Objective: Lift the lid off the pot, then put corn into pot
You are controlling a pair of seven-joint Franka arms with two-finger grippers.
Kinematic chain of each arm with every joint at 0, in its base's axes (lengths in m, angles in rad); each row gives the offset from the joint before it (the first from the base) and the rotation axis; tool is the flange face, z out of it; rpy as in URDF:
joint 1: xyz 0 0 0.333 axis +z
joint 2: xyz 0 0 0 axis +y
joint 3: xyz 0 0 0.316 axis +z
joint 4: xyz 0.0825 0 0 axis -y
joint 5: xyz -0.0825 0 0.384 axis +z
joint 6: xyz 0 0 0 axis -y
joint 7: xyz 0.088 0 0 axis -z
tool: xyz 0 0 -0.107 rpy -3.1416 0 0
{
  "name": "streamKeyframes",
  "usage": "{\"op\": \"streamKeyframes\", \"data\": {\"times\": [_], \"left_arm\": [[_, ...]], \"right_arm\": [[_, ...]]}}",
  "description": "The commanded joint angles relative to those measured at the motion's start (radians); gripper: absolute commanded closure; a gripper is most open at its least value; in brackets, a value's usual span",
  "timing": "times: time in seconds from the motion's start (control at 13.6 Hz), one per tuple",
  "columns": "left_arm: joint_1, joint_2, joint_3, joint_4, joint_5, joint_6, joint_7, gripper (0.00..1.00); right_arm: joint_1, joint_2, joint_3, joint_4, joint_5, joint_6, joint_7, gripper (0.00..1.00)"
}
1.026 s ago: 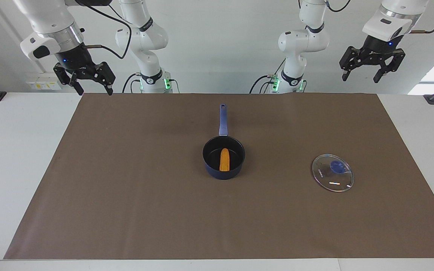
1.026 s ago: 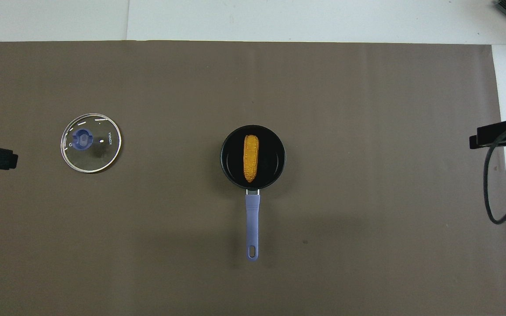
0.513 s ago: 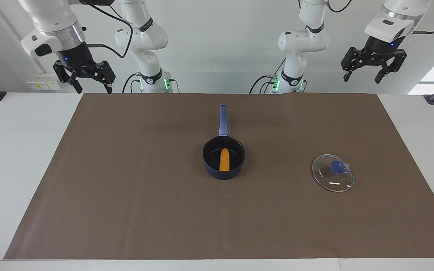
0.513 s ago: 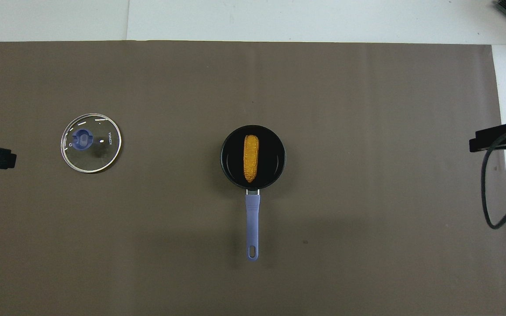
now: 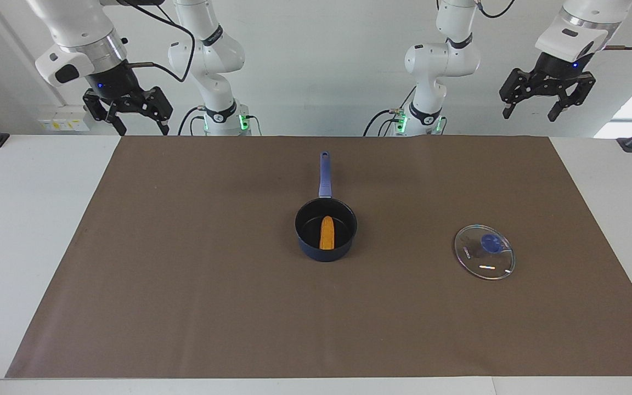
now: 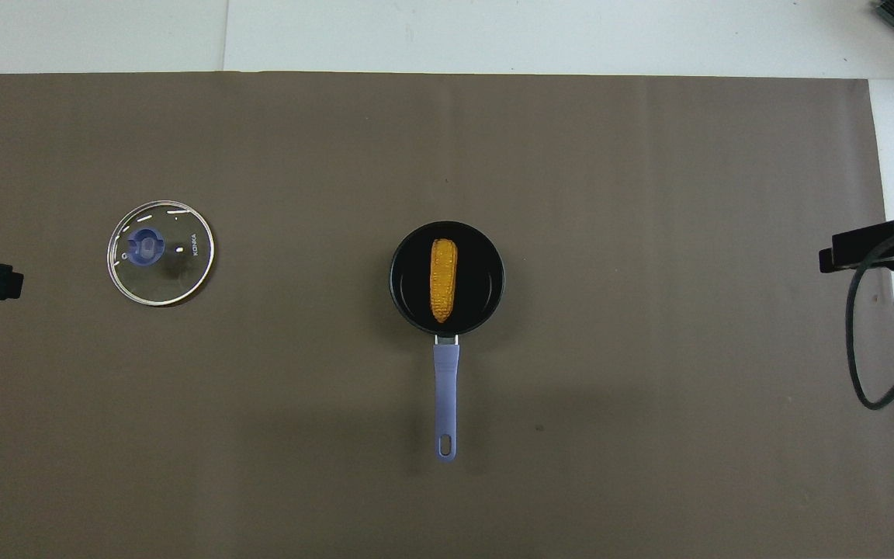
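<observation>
From my seat, starting at the upper left of the facing view, I see the right gripper (image 5: pixel 137 123) hanging in the air over the middle of the mat's side edge at the right arm's end, its fingers spread apart with nothing between them. In the overhead view only a dark tip of it pokes in at the right edge, at mid height.

Moving toward the centre of the facing view, the pot (image 5: pixel 325 229) sits on the brown mat (image 5: pixel 184 274) roughly in the middle of the frame. Its long blue handle (image 5: pixel 324 174) runs straight up the picture, toward the robots. I can see the pot stands uncovered, and inside it, on the black bottom, lies the corn (image 5: pixel 327 232), lined up lengthwise with the handle. In the overhead view the same pot (image 6: pixel 447 278) is at the frame's centre with the corn (image 6: pixel 443 279) resting a little off centre in it, and the handle (image 6: pixel 445 404) pointing down the picture.

Further along, at the right of the facing view and slightly lower than the pot, the lid (image 5: pixel 484 252) lies flat on the mat, blue knob up, well apart from the pot, toward the left arm's end of the table. Overhead it shows at mid left (image 6: pixel 161 253).

At the upper right of the facing view the left gripper (image 5: pixel 547 104) hangs high, fingers spread wide and holding nothing.
</observation>
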Motion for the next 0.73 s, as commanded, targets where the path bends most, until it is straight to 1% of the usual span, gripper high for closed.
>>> {"op": "streamKeyframes", "data": {"times": [0.0,0.15,0.66], "left_arm": [[-0.01,0.011,0.018,0.025,0.014,-0.027,0.006,0.0],[0.009,0.011,0.015,0.025,0.013,-0.033,0.006,0.0],[0.004,0.011,0.014,0.025,0.007,-0.032,0.006,0.0]], "right_arm": [[-0.013,-0.014,0.003,-0.006,0.016,-0.017,-0.014,0.0],[-0.013,-0.014,0.003,-0.007,0.01,-0.017,-0.014,0.0],[-0.01,-0.014,0.003,-0.01,-0.022,0.012,-0.019,0.0]]}}
